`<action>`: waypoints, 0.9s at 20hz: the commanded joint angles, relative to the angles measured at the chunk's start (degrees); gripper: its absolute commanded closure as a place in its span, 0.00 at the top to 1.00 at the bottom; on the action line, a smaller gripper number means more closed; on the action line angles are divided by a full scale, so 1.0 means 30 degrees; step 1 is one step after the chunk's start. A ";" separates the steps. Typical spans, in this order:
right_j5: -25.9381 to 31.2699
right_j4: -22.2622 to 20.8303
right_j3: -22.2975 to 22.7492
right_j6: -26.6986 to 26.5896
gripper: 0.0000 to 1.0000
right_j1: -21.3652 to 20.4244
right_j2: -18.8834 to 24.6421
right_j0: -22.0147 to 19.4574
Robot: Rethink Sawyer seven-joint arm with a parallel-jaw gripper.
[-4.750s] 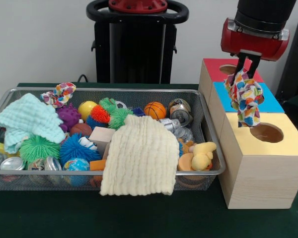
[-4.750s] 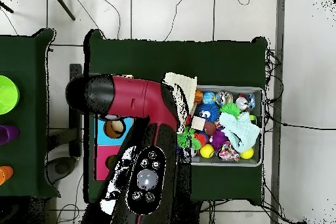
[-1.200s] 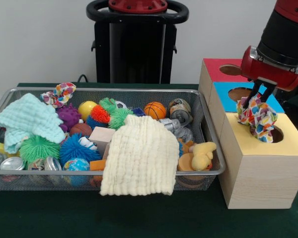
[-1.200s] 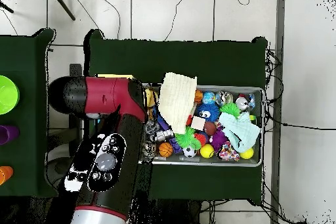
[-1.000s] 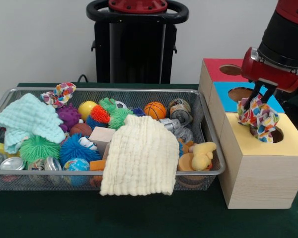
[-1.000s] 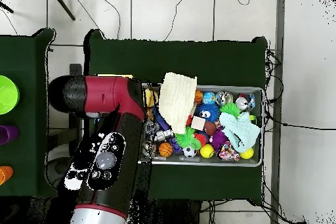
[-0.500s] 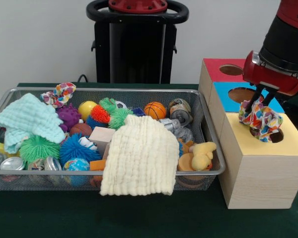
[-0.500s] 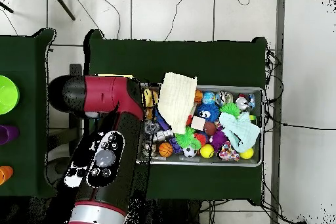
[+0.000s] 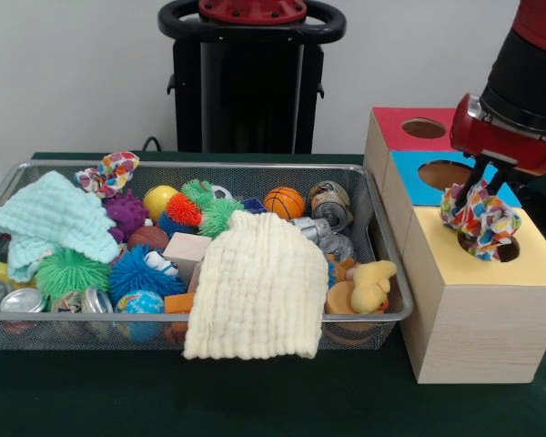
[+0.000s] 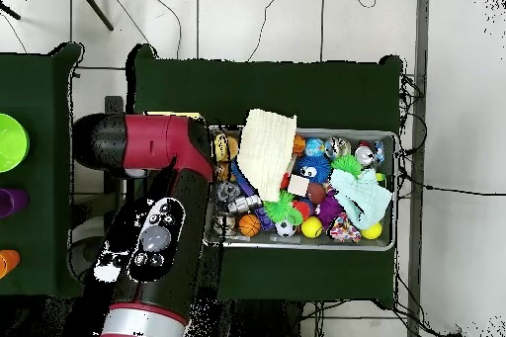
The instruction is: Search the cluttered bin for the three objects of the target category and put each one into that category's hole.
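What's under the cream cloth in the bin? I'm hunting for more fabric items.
The cream cloth drapes over the bin's front rim. A wooden block and a plush duck peek out beside it; whatever lies beneath is hidden.

The bin held two plain cloths, one mint (image 9: 50,218) and one cream (image 9: 255,287), and one patterned cloth (image 9: 109,171); another patterned cloth (image 9: 479,218) hung at the boxes. Three coloured boxes stood beside it: red (image 9: 393,127), blue (image 9: 409,177) and yellow (image 9: 473,300).
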 commanded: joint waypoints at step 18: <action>0.1124 0.0738 -0.0272 0.5197 0.00 0.1200 0.0652 -0.0008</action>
